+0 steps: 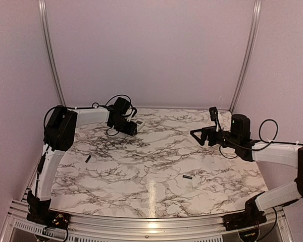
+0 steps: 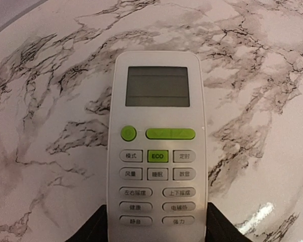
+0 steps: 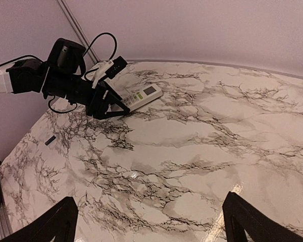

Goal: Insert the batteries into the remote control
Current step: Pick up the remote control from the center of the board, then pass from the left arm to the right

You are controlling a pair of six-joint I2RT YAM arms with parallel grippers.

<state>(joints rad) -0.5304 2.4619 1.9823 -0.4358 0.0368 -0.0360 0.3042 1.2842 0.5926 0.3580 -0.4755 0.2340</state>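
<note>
The white remote control (image 2: 157, 151) lies face up on the marble table at the back left, its grey display and green buttons showing. My left gripper (image 2: 157, 226) has its black fingers (image 2: 93, 228) pressed against both long sides of the remote's lower end. From above, the remote (image 1: 140, 122) pokes out just beyond the left gripper (image 1: 132, 127). One black battery (image 1: 88, 159) lies at the left, another battery (image 1: 187, 178) at the right front. My right gripper (image 1: 199, 135) hovers open over the right half, nothing between its fingers.
Pale walls with metal corner posts (image 1: 49, 50) close the table at the back and sides. The left arm's cables (image 3: 98, 43) loop above its wrist. Bare marble (image 3: 192, 141) lies between the two grippers.
</note>
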